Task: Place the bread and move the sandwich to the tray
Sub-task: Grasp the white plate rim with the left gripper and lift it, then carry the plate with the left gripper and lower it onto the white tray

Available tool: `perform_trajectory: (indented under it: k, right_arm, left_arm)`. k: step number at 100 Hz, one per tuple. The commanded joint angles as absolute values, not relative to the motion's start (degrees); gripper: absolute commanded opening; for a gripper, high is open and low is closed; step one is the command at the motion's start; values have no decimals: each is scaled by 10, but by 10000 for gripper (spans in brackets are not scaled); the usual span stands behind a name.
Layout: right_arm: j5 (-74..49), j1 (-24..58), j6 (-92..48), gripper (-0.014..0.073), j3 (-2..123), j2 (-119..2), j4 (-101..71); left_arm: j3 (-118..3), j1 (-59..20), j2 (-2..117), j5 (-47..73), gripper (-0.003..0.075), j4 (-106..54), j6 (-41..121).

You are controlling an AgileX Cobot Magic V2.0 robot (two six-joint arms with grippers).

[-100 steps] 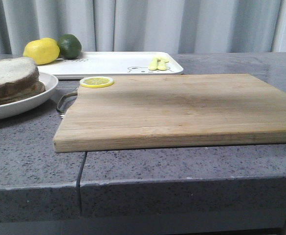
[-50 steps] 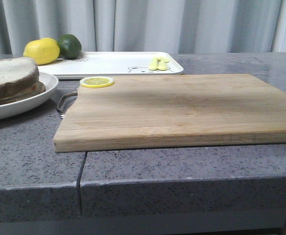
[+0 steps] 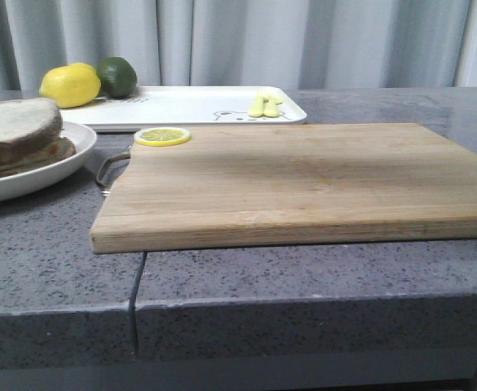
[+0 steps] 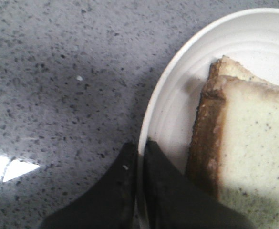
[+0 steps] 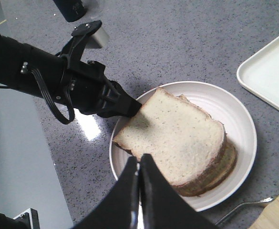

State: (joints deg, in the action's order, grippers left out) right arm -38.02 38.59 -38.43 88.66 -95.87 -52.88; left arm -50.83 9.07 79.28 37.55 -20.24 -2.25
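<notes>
The sandwich [image 3: 18,130], with the bread as its top slice, lies on its round white plate [image 3: 59,167] at the table's left. The egg is hidden. The tray [image 3: 189,106] lies behind it at the back. In the left wrist view my left gripper [image 4: 139,145] is shut on the plate's rim [image 4: 177,95], beside the sandwich [image 4: 253,133]. In the right wrist view my right gripper [image 5: 139,160] is shut on the rim of the plate [image 5: 234,124], opposite the left gripper [image 5: 134,107], with the sandwich [image 5: 177,138] between. A corner of the tray [image 5: 273,76] shows.
A wooden cutting board [image 3: 303,179] fills the middle, with a lemon slice [image 3: 162,136] on its far left corner. A lemon [image 3: 69,85] and a lime [image 3: 117,76] sit at the tray's left end, and a yellow item [image 3: 264,105] lies on the tray. A fork handle [image 3: 112,167] lies between plate and board.
The plate with the sandwich has shifted slightly to the left in the front view. Nothing else has visibly moved.
</notes>
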Motion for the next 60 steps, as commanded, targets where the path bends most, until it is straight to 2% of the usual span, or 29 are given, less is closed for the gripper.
perform_trajectory:
  k: [1,21,40,60]
  right_arm:
    - [-360,383,-392,-67,906,-923,-546]
    - [-352,383,-392,-67,902,-887,-532]
    - [-349,383,-392,-67,867,-830,-527]
    - [-293,383,-392,-67,803,-750,-494]
  left_arm:
    - [-550,91,779,385,-20,-221,-22]
    - [-627,97,779,427,-20,-248,-21]
    - [-682,95,788,415,-20,-296,-10]
    - [-749,51,848,397,-20,-324,-9]
